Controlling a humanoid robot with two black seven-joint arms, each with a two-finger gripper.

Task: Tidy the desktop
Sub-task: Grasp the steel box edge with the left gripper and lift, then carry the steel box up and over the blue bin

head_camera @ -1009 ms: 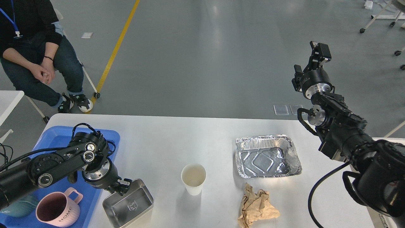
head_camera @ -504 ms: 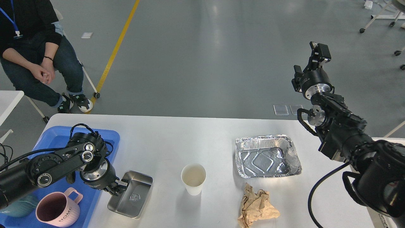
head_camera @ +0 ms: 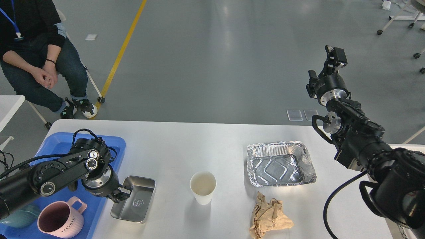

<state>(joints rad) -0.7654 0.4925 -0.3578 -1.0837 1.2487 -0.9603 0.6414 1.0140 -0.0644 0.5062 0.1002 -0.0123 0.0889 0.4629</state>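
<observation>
The white surface [head_camera: 186,146] fills the lower part of the view, with its far edge toward the grey floor. On its left end lies a blue tray [head_camera: 59,146], and in the tray a pink mug [head_camera: 59,220] stands upright with its opening up. Just beside the tray, on the surface, lies a steel pan [head_camera: 134,199]. The left tool [head_camera: 121,193] is at the pan's left rim and its fingers are closed on this rim; the pan looks a little tilted, but I cannot tell if it is lifted from the surface.

Near the middle stands a paper cup [head_camera: 203,187], upright and apart from the pan. To its right lies a foil tray [head_camera: 280,163], and in front of this tray lies a crumpled brown paper [head_camera: 269,217].

The right tool [head_camera: 333,58] is raised high above the right end of the surface and holds nothing; whether its fingers are apart I cannot tell. A person [head_camera: 33,53] sits at far left, beyond the surface.
</observation>
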